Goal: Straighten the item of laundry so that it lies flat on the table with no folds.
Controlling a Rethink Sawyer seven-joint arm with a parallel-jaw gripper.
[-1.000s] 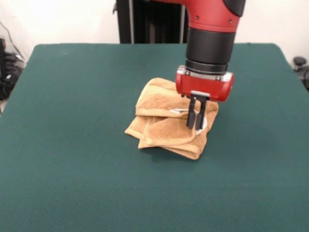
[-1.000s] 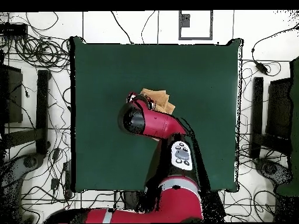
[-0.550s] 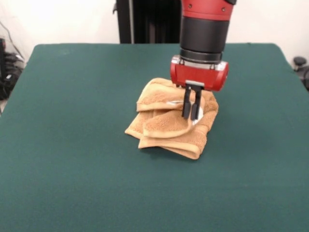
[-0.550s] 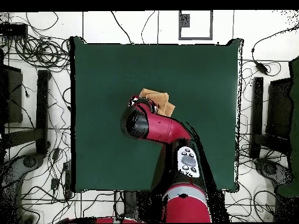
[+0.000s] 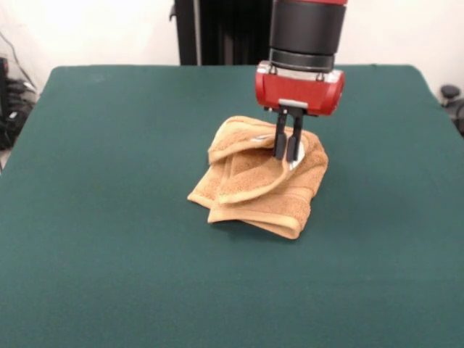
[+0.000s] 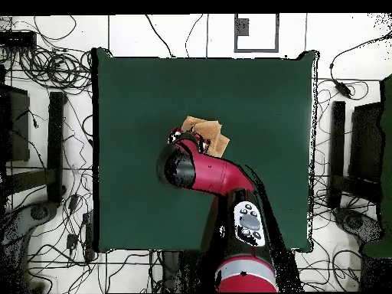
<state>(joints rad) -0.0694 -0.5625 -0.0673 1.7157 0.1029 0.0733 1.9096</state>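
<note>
A: Orange-tan terry, bunched in several folds: the towel (image 5: 257, 181) sits near the middle of the table (image 5: 109, 217). Condition from the front?

B: Left part lies low on the green felt in stacked layers with hemmed edges. One flap curves upward toward the right, where its top meets the gripper (image 5: 288, 148).

A: Gripper state?

B: Fingers pressed close together, pinching the raised flap of the towel near a small white tag. The red head above them points down at a slight tilt.

A: From overhead?

B: The arm (image 6: 210, 172) covers part of the towel (image 6: 210, 132); much of its folded layers shows past the wrist.
</note>
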